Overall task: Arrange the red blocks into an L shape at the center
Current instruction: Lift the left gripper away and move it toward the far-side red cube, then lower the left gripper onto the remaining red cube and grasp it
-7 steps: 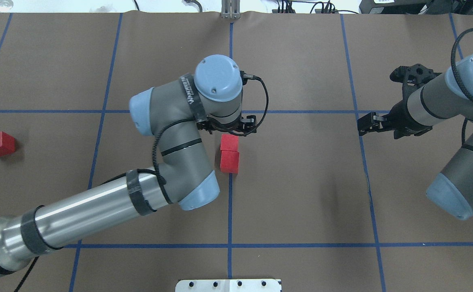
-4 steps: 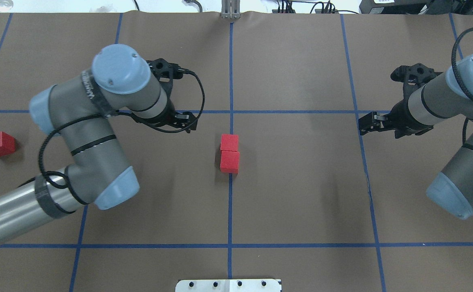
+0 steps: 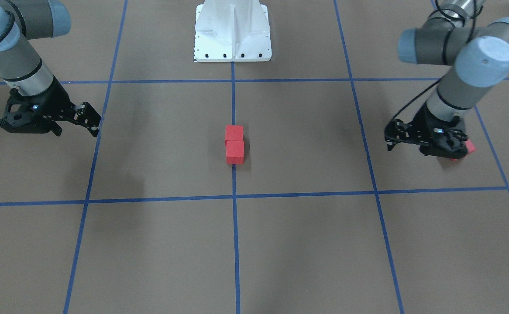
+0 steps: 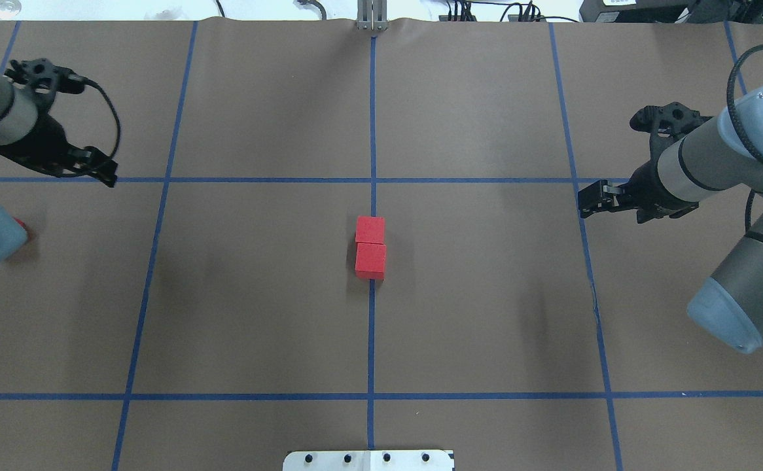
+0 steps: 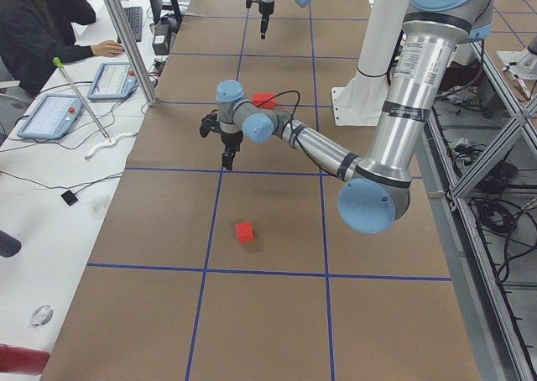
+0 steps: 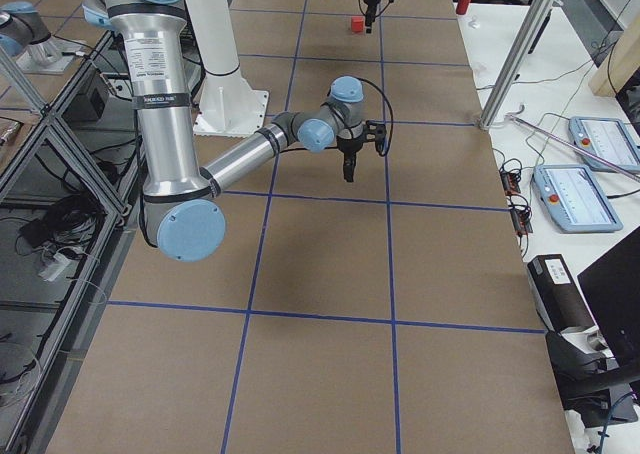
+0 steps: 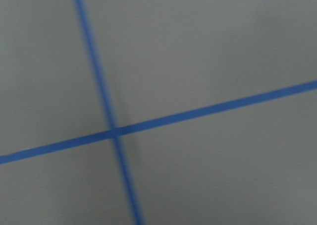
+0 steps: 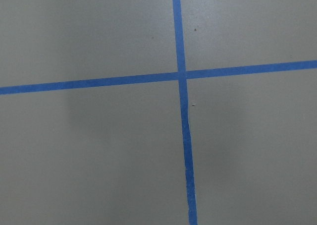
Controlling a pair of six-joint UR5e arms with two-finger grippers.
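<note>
Two red blocks (image 4: 370, 230) (image 4: 370, 260) sit touching in a short row on the centre grid line; both show in the front view (image 3: 234, 132) (image 3: 235, 152). The third red block (image 4: 23, 226) lies at the far left, almost hidden from above by my left arm's wrist. A corner of it shows in the front view (image 3: 469, 147), and it shows whole in the exterior left view (image 5: 244, 232). My left gripper (image 4: 103, 169) (image 3: 389, 137) hangs open and empty, a little beyond that block. My right gripper (image 4: 586, 201) (image 3: 92, 118) is open and empty at the right.
Blue tape lines (image 4: 372, 327) divide the brown table into large squares. The white robot base plate (image 4: 368, 460) sits at the near edge. An operator (image 5: 38, 28) with tablets sits beyond the table's far side. Both wrist views show only the table surface and tape lines.
My left arm has swung from above the two centre blocks to the far left, and its wrist now almost hides the third block from above. The right arm and the centre blocks have not moved.
</note>
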